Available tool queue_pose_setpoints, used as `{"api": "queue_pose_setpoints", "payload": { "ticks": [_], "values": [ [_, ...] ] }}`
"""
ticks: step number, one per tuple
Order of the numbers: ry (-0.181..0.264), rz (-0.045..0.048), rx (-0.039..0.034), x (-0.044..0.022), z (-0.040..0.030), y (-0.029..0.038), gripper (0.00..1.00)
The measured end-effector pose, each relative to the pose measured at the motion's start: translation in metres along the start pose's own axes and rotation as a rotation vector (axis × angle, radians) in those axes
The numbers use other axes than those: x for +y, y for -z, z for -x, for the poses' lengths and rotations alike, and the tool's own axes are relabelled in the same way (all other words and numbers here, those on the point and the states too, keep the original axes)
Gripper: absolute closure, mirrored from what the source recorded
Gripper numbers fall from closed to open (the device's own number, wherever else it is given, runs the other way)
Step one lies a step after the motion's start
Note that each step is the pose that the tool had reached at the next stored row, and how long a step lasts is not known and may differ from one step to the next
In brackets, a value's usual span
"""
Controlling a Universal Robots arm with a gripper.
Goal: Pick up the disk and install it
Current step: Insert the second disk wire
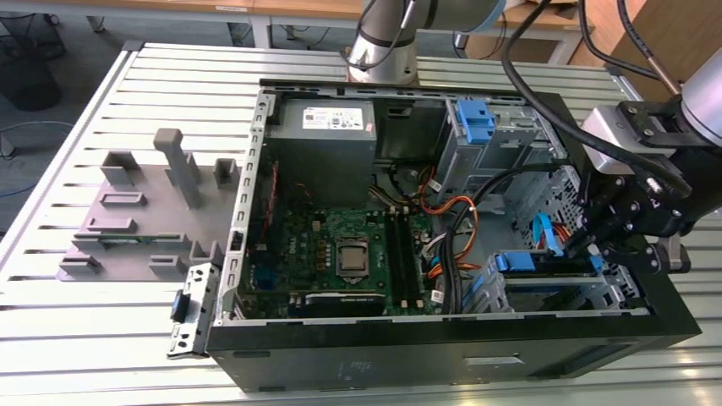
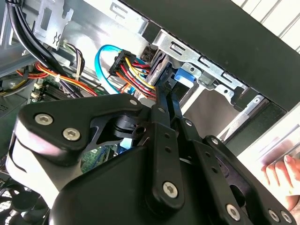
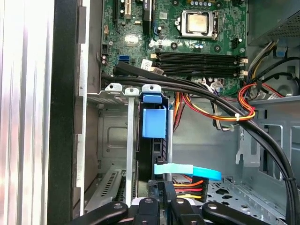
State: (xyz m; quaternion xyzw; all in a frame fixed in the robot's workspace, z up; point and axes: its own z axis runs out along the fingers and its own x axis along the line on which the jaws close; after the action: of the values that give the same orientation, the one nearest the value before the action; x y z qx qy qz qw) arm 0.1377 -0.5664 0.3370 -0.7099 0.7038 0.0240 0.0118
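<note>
While the slatted metal desk (image 1: 79,338) carried the open black computer case (image 1: 451,355), the disk (image 3: 153,123) sat edge-on in the steel drive cage (image 3: 112,140), mostly hidden, only its smooth blue plastic caddy showing. Just beside it hung the black hand (image 1: 604,245), its fingertips concealed, so I could not tell whether it was clenched or released.

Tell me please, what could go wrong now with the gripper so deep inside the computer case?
1. The gripper works close to the loose orange and red cables; it could snag or pull them.
2. The disk stands on edge in the metal drive cage; if it tilts, it may jam in there.
3. A hand rests near the case, perhaps too near the moving arm.
</note>
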Motion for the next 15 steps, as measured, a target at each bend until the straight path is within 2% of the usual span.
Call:
{"api": "queue_pose_setpoints", "payload": {
  "ticks": [9, 15],
  "values": [
    [0.012, -0.0069, 0.0004, 0.0016, -0.0001, -0.0013, 0.84],
    [0.014, -0.0069, 0.0002, 0.0018, -0.0002, -0.0015, 0.84]
  ]
}}
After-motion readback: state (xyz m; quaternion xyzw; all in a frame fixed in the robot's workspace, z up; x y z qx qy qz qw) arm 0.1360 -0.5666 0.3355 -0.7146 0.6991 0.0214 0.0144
